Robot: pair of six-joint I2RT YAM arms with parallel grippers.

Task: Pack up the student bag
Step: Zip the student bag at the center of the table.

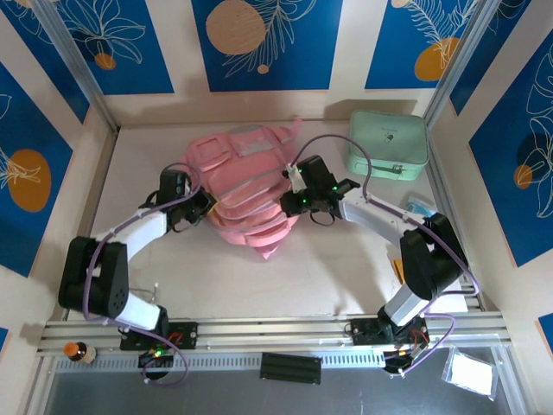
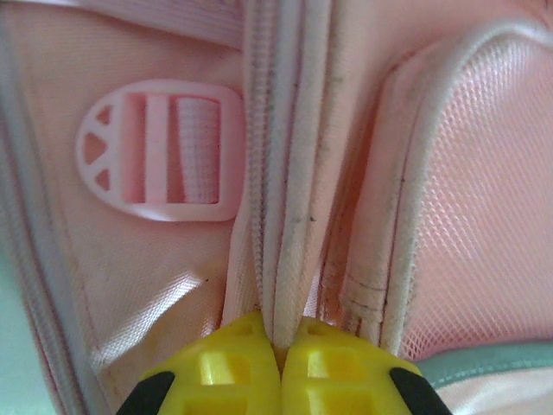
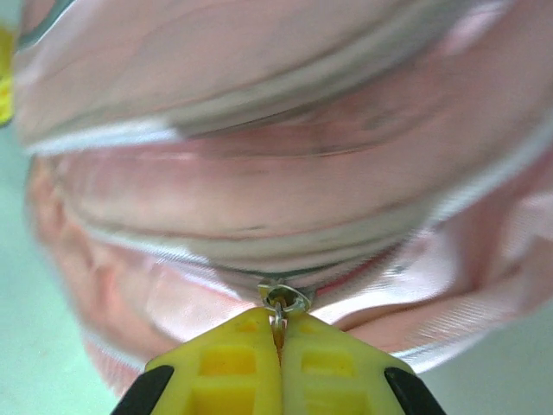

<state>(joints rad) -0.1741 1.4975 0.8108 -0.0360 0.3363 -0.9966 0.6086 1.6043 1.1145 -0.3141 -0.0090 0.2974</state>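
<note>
The student bag (image 1: 246, 186), a soft pink backpack with pale grey strips, lies in the middle of the table. At its left edge, my left gripper (image 1: 207, 206) is shut on the bag. In the left wrist view its yellow fingertips (image 2: 281, 341) pinch a pale piped seam (image 2: 289, 216) beside the zip, near a pink strap buckle (image 2: 155, 149). My right gripper (image 1: 289, 201) is against the bag's right side. In the right wrist view it (image 3: 278, 333) is shut on the metal zipper pull (image 3: 285, 300), with blurred pink fabric (image 3: 276, 173) behind.
A mint green hard case (image 1: 387, 144) stands at the back right, close to the right arm's cable. A small blue and white item (image 1: 421, 207) lies by the right wall. A clear packet (image 1: 471, 373) and a black block (image 1: 291, 367) sit below the front rail.
</note>
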